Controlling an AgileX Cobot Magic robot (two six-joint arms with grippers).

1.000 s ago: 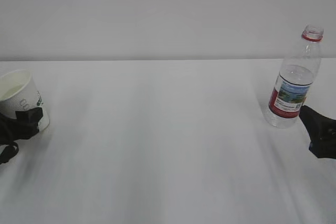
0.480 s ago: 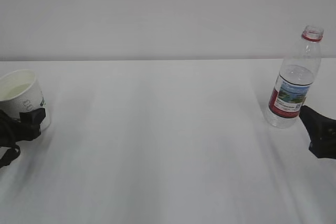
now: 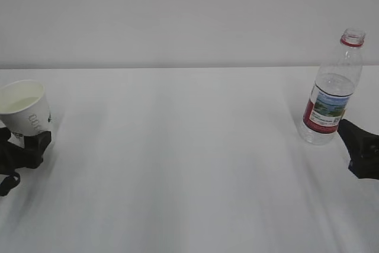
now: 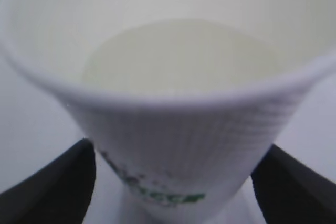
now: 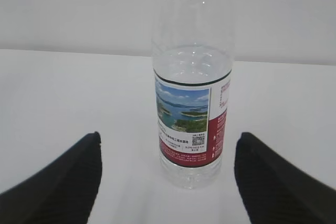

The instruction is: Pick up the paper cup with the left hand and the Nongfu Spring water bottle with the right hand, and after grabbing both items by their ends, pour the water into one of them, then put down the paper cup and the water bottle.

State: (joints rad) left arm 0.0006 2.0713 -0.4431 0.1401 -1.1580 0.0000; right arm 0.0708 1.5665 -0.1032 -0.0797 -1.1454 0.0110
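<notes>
Exterior view shows the paper cup (image 3: 25, 109) at the far left of the white desk (image 3: 189, 164), standing upright, with the left tool (image 3: 22, 147) low around its base. In the left wrist view the black fingers (image 4: 50, 187) stand apart on both sides of the cup and I see gaps, so the tool is open and not clamped. The cup holds the water (image 4: 181, 56); it is thin and soft, so it crushes and spills easily, and the narrow bottom is the better hold. At the far right the Nongfu Spring water bottle (image 3: 331, 90) stands upright without cap. The right tool (image 5: 168, 182) is open, just before it, not touching. The ribbed plastic looks light, springy and a little slippery; the lower part is the safest place.
</notes>
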